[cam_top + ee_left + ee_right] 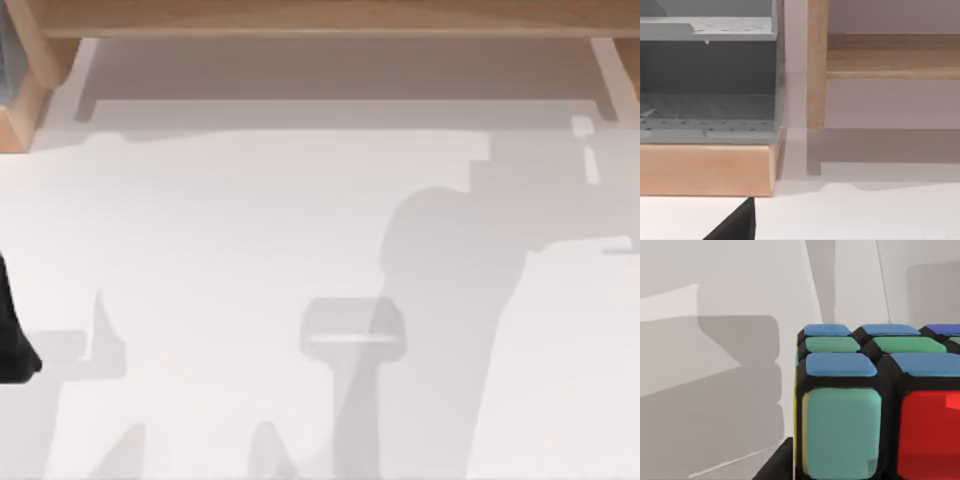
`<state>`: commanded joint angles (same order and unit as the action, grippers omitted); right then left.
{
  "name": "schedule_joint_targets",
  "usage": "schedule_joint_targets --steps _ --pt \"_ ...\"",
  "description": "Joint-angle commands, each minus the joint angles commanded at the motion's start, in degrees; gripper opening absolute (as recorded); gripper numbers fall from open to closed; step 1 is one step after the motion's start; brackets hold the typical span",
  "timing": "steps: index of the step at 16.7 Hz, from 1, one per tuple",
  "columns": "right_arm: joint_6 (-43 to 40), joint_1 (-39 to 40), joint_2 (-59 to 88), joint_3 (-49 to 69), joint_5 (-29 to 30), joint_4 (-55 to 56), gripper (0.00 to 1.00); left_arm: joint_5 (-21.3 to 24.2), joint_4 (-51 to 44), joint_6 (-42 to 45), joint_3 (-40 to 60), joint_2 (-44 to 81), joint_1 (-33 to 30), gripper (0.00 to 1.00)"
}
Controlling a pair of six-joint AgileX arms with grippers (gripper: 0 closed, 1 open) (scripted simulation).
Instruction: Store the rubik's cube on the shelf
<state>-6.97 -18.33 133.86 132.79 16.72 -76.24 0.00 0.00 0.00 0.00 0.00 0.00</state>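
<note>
The rubik's cube point(875, 390) looms close in the right wrist view, showing blue, green, teal and red tiles with black lines between them. My right gripper point(875, 465) is shut on it, with one dark finger point(774, 465) against its side, and the cube hangs above the white tabletop. The shelf point(320, 18) is a light-brown board running along the far edge of the table; the left wrist view shows its board point(890, 60) and one upright support point(816, 65). My left arm point(12, 340) rests parked at the table's left edge.
A grey perforated rack point(707, 75) on a wooden base point(705, 170) stands at the far left, beside the shelf support. Arm shadows fall across the white tabletop point(250, 250).
</note>
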Motion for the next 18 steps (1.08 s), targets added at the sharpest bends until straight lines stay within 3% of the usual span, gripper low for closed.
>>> schedule_joint_targets --steps 5,13,18 --pt "-2.15 0.94 0.24 2.47 0.38 -3.09 0.0 0.0 0.0 0.0 0.0 0.0 0.0 1.0" --pt "-1.04 -2.48 8.31 4.53 -16.6 1.77 0.0 0.0 0.0 0.0 0.0 0.0 0.0 1.0" --pt "-0.41 -2.76 9.03 5.04 -17.89 2.74 0.0 0.0 0.0 0.0 0.0 0.0 0.0 1.0"
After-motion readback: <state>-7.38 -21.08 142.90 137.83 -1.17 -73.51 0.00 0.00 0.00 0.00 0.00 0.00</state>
